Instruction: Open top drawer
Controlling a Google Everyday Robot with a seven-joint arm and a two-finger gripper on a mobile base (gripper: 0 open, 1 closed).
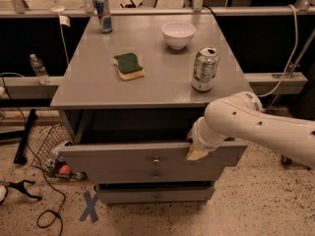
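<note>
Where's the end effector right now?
Camera view, right side: the end effector sits at the top drawer's upper edge, just below the soda can.

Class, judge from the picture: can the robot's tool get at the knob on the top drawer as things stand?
Probably yes. The tool sits at the upper front edge of the top drawer, right of the knob in the picture. Nothing lies between them, so the way looks free.
</note>
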